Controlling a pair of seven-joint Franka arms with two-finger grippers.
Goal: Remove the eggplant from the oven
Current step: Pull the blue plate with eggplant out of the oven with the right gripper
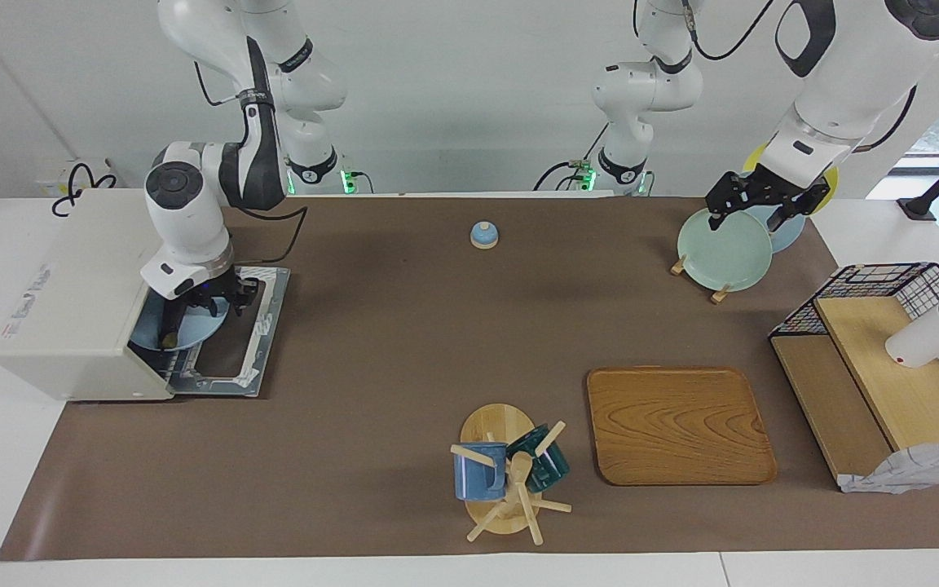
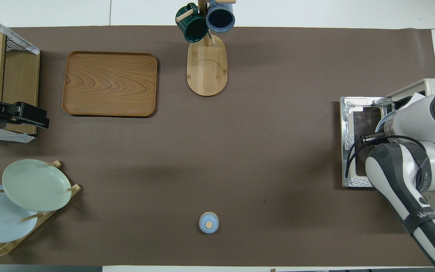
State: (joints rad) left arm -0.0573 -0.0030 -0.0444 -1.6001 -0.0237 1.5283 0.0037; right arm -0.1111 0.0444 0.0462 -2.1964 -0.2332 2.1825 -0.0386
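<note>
1. At the right arm's end of the surface (image 1: pixel 404 342): oven (image 1: pixel 70 302), door (image 1: pixel 245 342) folded flat on the surface, so the cavity is reachable from above and in front.
2. Plate (image 1: pixel 192 330), pale blue, at the oven's mouth, partly under the roof; it carries the eggplant.
3. Eggplant (image 1: pixel 169 333): only a short dark piece shows on the plate at the cavity's edge, the rest hidden by the oven roof and the arm. Not yet out.
4. Right claw (image 1: pixel 210 303): pointing down over the plate at the oven mouth, just beside the eggplant. Its fingers are about half open and closing; whether they touch the eggplant cannot be told. Judged step: going for the grasp.
5. Left claw (image 1: pixel 763 208): released and empty, near the plate rack (image 1: pixel 698 273) at the left arm's end; this arm waits.
6. Tray (image 1: pixel 677 424), bare, mid-surface: a likely landing spot, as a judgement only.
7. Risk: a slim curved eggplant may roll on the plate if pinched off-centre.
</note>
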